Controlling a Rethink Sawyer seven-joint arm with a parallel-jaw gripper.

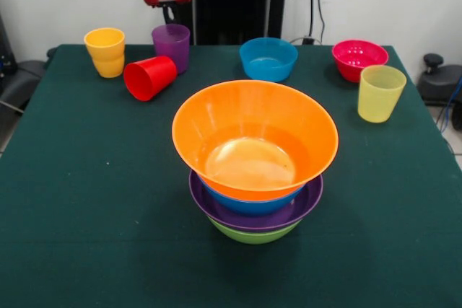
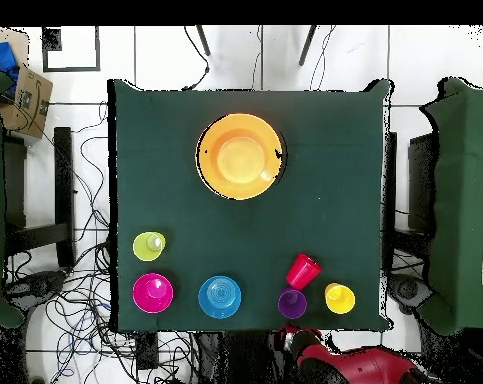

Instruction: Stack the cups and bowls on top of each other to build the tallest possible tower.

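1. The tower (image 1: 254, 167) stands in the lower middle of the front view: a green bowl (image 1: 254, 234) at the bottom, a purple bowl (image 1: 256, 210) in it, a blue bowl (image 1: 251, 204) in that, and the wide orange bowl (image 1: 254, 138) on top, mouth up and empty
2. The pincer (image 1: 169, 14) shows at the upper left of the front view, under the red wrist; only a dark stub shows there, so I cannot tell whether it is open or closed, and nothing can be seen in it
3. The purple cup (image 1: 172, 45) stands upright just under and in front of the pincer, the nearest loose piece by my reading. In the overhead view it sits at the lower right (image 2: 292, 303), right by the arm's red wrist
4. The red cup (image 1: 149, 77) lies on its side just beside the purple one, long axis slanting, mouth toward the lower left of the front view
5. The orange-yellow cup (image 1: 106, 51) stands at the far upper left; the small blue bowl (image 1: 268, 58), the red-pink bowl (image 1: 359, 58) and the pale yellow cup (image 1: 380, 92) lie along the upper right, well apart from the pincer
6. From the pincer the tower lies down and to the right across the green surface (image 1: 79, 200), so a cup taken here would probably have to travel that way
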